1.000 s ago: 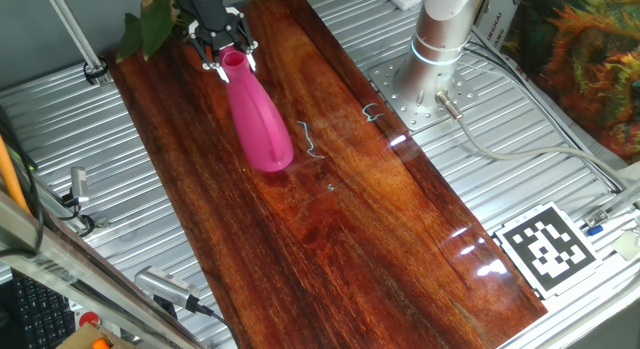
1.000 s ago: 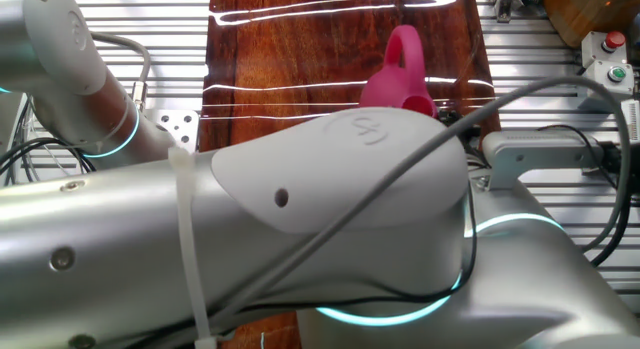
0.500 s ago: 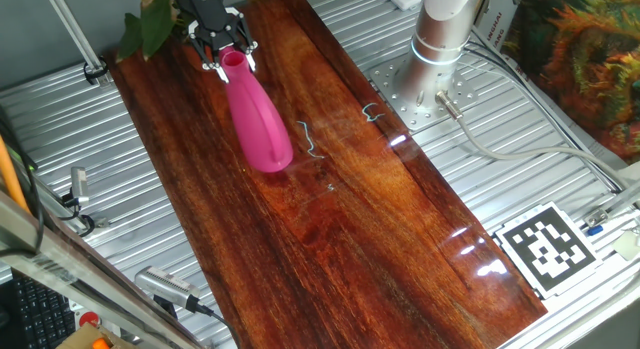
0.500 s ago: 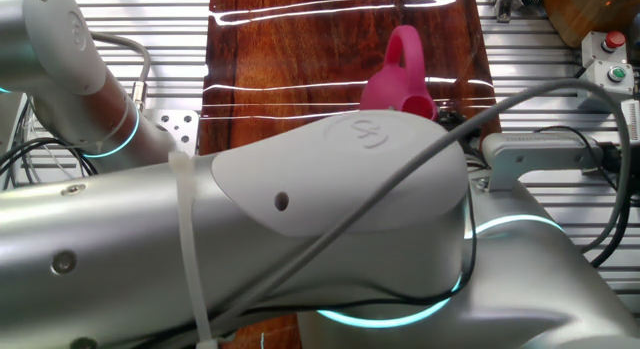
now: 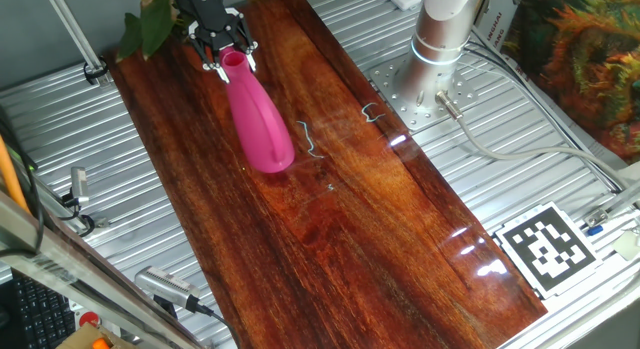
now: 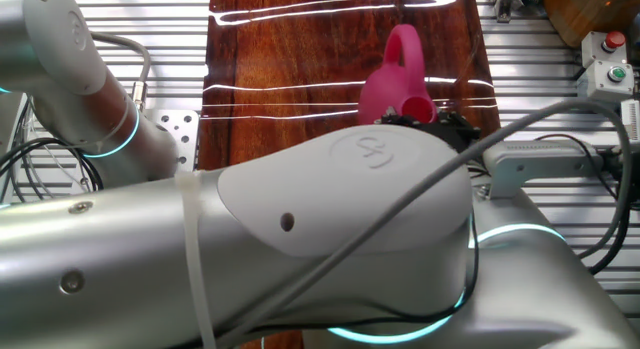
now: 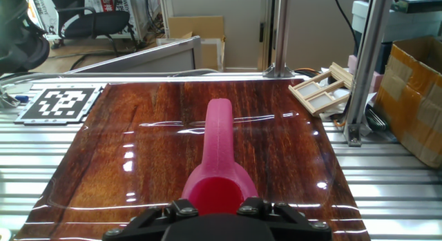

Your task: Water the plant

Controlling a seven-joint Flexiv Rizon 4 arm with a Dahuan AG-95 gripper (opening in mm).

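A pink watering can (image 5: 258, 121) sits on the dark wooden tabletop (image 5: 340, 229). Its narrow top end is at the far left end of the board. My gripper (image 5: 228, 55) sits at that top end, with one fingertip on each side of the pink rim, shut on it. In the hand view the can's round pink open top (image 7: 215, 188) fills the space just ahead of the gripper, and a long pink part runs away from it. In the other fixed view most of the can (image 6: 398, 71) shows above my arm. The plant (image 5: 148, 27), a few dark-green leaves, is just left of the gripper.
The arm's base (image 5: 440, 34) stands on the metal table to the right of the board. A printed orange-and-green picture fills the far right corner. A black-and-white marker (image 5: 548, 247) lies near the front right. A metal post (image 7: 362, 68), a wooden frame (image 7: 321, 89) and a cardboard box (image 7: 418, 96) stand beside the board.
In the other fixed view my arm's shell has shifted slightly down and to the right. The can and gripper have barely moved in the first fixed view.
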